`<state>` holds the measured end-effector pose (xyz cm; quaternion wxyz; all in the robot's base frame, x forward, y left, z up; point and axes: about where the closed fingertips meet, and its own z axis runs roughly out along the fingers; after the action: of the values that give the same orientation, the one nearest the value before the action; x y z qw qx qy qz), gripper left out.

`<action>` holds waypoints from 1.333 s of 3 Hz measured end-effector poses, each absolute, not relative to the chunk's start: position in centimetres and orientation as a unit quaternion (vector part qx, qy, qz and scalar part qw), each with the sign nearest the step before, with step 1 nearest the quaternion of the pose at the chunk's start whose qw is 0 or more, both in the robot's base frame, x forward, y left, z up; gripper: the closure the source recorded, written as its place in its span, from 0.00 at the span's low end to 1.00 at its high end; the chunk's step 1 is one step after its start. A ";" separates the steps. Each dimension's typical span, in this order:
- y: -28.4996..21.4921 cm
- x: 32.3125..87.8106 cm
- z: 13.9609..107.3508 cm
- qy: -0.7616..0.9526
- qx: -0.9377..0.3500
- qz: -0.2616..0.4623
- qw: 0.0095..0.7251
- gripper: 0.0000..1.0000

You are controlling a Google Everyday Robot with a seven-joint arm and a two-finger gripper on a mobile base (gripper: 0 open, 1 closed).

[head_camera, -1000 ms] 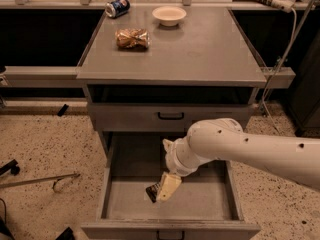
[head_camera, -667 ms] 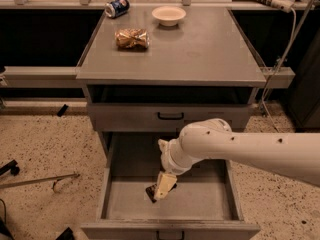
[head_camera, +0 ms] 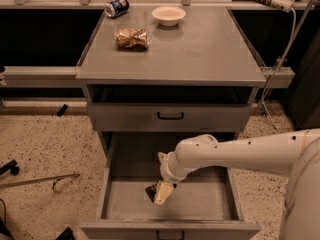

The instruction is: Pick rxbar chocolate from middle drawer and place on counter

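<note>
The gripper (head_camera: 161, 193) is positioned low inside the open middle drawer (head_camera: 200, 200), at the rxbar chocolate (head_camera: 151, 191), below the counter (head_camera: 200, 49) carrying a foil snack bag (head_camera: 131, 38), a soda can (head_camera: 117, 7) and a bowl (head_camera: 168, 15).

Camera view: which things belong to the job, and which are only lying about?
Job: rxbar, middle drawer, counter, gripper low in that drawer beside the rxbar.
Lying about: can, bowl, foil bag, shut drawer.
</note>
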<state>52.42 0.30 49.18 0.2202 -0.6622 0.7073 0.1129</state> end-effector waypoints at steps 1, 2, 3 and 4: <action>0.3 52.5 49.0 0.709 -0.659 0.115 0.221 0.00; 0.2 54.6 47.1 0.726 -0.636 0.119 0.232 0.00; -0.4 57.1 44.2 0.742 -0.613 0.118 0.244 0.00; -1.1 58.0 41.2 0.755 -0.594 0.120 0.250 0.00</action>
<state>58.01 -1.15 41.21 0.2498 -0.5941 0.7551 0.1205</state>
